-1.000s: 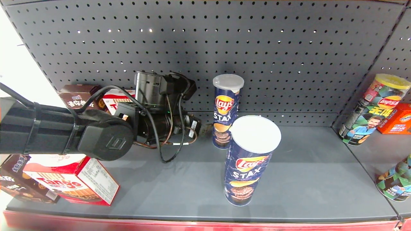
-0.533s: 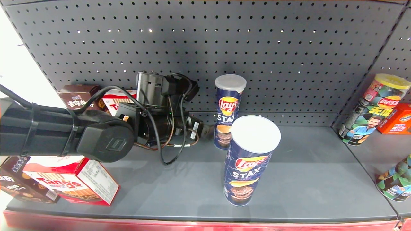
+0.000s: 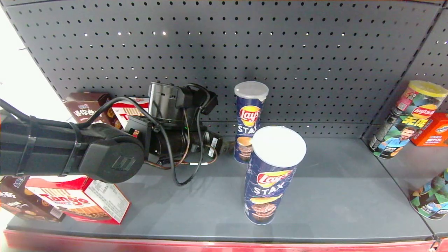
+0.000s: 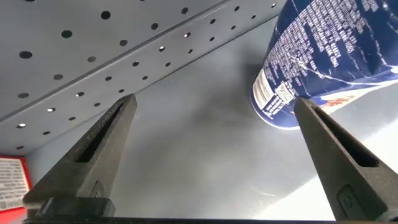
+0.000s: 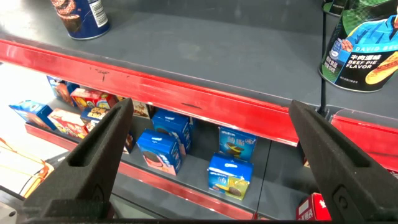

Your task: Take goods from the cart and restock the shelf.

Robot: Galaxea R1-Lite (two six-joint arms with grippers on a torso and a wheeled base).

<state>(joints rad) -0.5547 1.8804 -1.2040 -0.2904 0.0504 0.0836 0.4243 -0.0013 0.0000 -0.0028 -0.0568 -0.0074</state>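
Left hand (image 4: 211, 158) was spread open just beside the rear can (image 3: 249, 119), seemingly clear of it; right hand (image 5: 208, 155) gaped before the shelf (image 5: 217, 43)

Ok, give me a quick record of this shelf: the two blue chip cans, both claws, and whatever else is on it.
rear can: upright, lid on, close to the pegboard
front can: upright, lid on, in front of the rear can
left claw: open, empty, low over the shelf, beside the rear can
right claw: open, empty, before the red shelf edge
other goods: red-and-white box at left; yellow-lidded can at right
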